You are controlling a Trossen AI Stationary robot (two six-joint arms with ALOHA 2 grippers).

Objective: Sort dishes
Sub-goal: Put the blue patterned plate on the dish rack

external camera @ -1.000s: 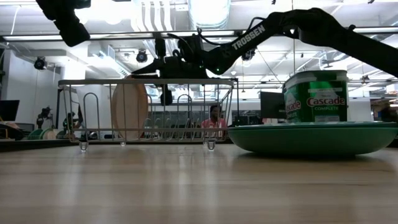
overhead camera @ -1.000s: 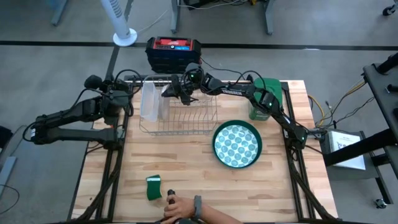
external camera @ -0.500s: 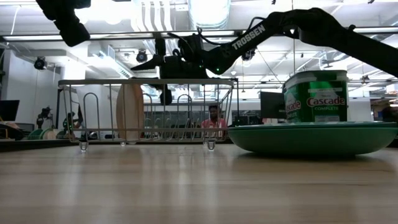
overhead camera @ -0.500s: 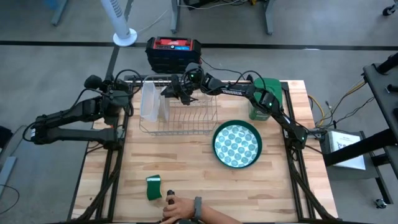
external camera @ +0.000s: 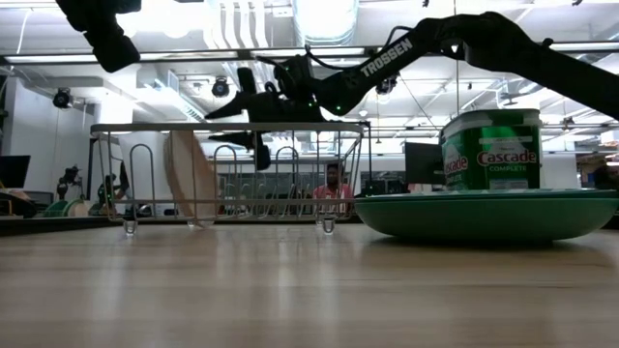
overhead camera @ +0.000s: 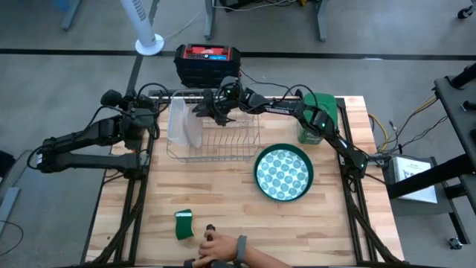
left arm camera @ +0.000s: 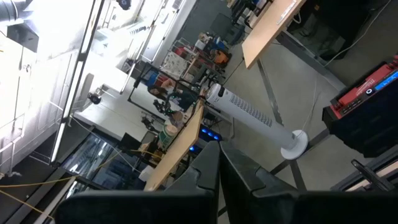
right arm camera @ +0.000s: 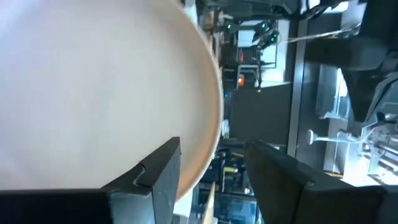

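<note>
- A wire dish rack (overhead camera: 216, 138) is sitting at the back middle of the surface (overhead camera: 223, 208).
- A plate (overhead camera: 182, 123) is standing on edge, tilted, in the rack's left end.
- Another plate (overhead camera: 283, 173) is lying flat on the surface, just right of the rack and nearer the front.
- A detergent canister (overhead camera: 317, 119) is standing behind that flat plate, near the back right corner.
- A sponge (overhead camera: 184, 224) is lying near the front edge, left of centre.
- A person's hand (overhead camera: 216, 246) is resting at the front edge, just right of the sponge.
- The right tool (overhead camera: 210, 109) is hovering over the rack's back edge, beside the standing plate.
- The left tool (overhead camera: 44, 158) is hanging off the surface's left side.
</note>
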